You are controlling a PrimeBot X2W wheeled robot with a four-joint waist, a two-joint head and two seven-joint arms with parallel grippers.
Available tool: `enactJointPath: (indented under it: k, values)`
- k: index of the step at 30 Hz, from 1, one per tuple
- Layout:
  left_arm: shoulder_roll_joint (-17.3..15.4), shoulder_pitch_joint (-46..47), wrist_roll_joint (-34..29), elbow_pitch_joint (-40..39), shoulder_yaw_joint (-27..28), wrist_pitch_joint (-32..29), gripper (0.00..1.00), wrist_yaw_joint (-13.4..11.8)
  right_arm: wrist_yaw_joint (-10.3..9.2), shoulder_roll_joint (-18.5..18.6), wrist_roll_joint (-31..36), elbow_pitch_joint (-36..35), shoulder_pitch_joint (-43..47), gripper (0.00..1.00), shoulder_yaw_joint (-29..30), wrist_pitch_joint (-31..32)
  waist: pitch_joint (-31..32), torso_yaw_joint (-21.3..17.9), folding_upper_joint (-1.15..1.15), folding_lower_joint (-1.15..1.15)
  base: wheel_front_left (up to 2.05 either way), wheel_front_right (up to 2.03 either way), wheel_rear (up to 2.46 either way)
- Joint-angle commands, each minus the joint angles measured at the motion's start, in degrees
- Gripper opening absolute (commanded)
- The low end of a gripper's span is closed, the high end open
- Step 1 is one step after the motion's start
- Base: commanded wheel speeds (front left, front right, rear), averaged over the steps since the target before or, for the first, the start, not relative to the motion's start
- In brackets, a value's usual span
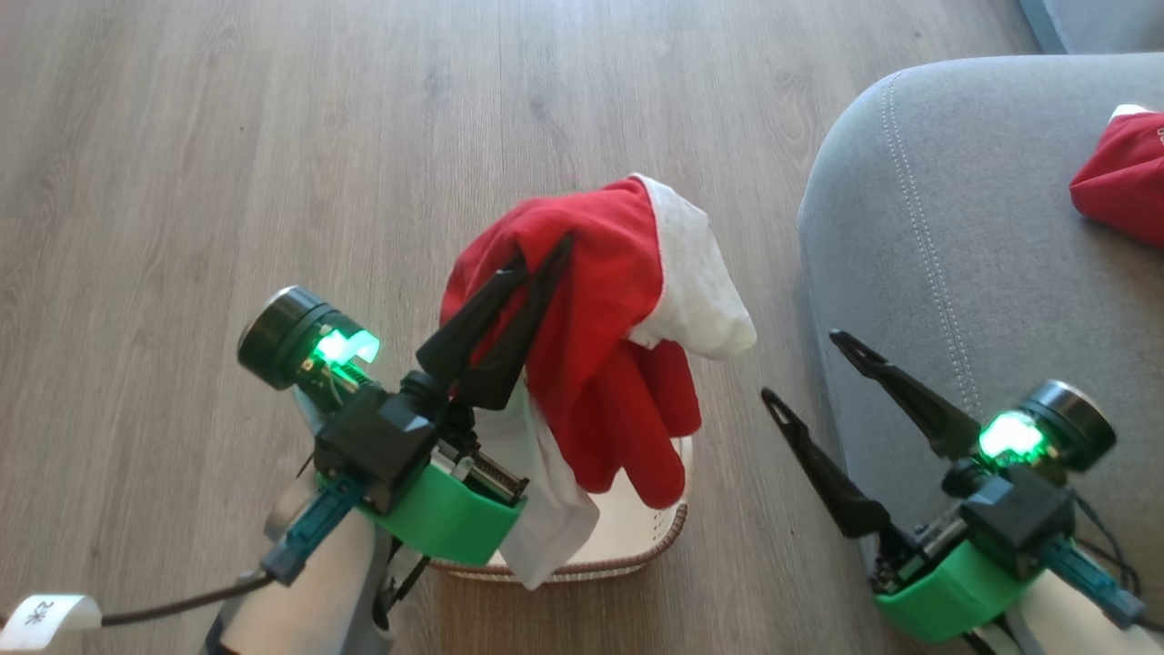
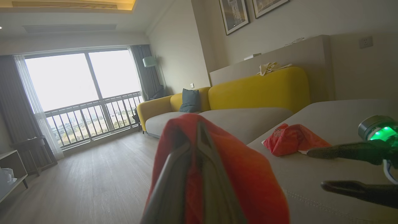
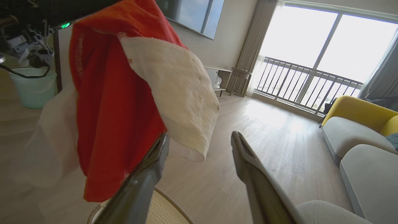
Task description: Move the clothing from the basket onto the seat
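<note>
A wooden floor seen from above, with a grey upholstered seat at the right. A small cream basket with a braided rim stands on the floor just beside the seat's rounded corner.

The robot's left pincer is above the basket, its two dark fingers pressed together and clamped on a red garment. The cloth drapes over the finger tips and hangs down in folds. A white sleeve falls to the side nearer the seat, and more white cloth trails beneath the wrist. The lowest red fold hangs over the basket's opening; whether it touches the basket cannot be told.

The right pincer is between the basket and the seat. Its fingers are spread wide apart, holding nothing and pointing up and to the left. Its own camera shows the hanging garment close in front of its fingers.

A second red garment lies crumpled on the seat, well apart from the basket.
</note>
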State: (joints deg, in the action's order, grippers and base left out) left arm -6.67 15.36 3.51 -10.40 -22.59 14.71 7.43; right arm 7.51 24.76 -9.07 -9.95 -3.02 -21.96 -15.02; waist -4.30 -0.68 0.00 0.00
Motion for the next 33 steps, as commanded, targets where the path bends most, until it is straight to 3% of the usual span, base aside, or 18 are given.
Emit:
enactJointPath:
  k: [1, 15, 25, 26, 27, 33]
  values:
    - [-0.71, 3.59, -0.29, -2.67, 1.27, 0.29, 0.00, 0.05, -0.02, 2.06, 0.15, -2.04, -3.34, 1.00, -1.32, 0.02, -0.09, 0.01, 0.00, 0.00, 0.00, 0.00, 0.00]
    - [-3.59, 6.14, -0.19, -3.96, -9.88, 0.29, 0.00, 0.05, -0.02, 6.48, -1.52, 4.06, -13.82, 1.00, -12.97, 0.02, -0.41, 1.67, 0.00, 0.00, 0.00, 0.00, 0.00]
    - [-5.17, 7.43, 0.22, -3.76, -15.16, 0.29, 0.00, 0.05, -0.02, 4.33, -1.30, 7.68, -19.44, 1.00, -21.92, 0.02, -0.46, 3.11, 0.00, 0.00, 0.00, 0.00, 0.00]
    - [-5.19, 7.46, 0.29, -3.72, -15.33, 0.29, 0.00, 0.05, -0.02, 3.87, -1.56, 7.92, -19.62, 0.87, -22.29, 0.02, -0.44, 3.25, 0.00, 0.00, 0.00, 0.00, 0.00]
    - [-5.18, 7.50, 0.37, -3.68, -15.48, 0.29, 0.00, 0.05, -0.02, 3.45, -1.81, 8.08, -19.77, 0.00, -22.54, 0.02, -0.44, 3.40, 0.00, 0.00, 0.00, 0.00, 0.00]
    - [-5.01, 7.35, 0.71, -3.45, -15.49, 0.29, 0.00, 0.05, -0.02, 0.47, -4.11, 7.78, -18.35, 0.00, -19.70, 0.02, -0.29, 4.29, 0.00, 0.00, 0.00, 0.00, 0.00]
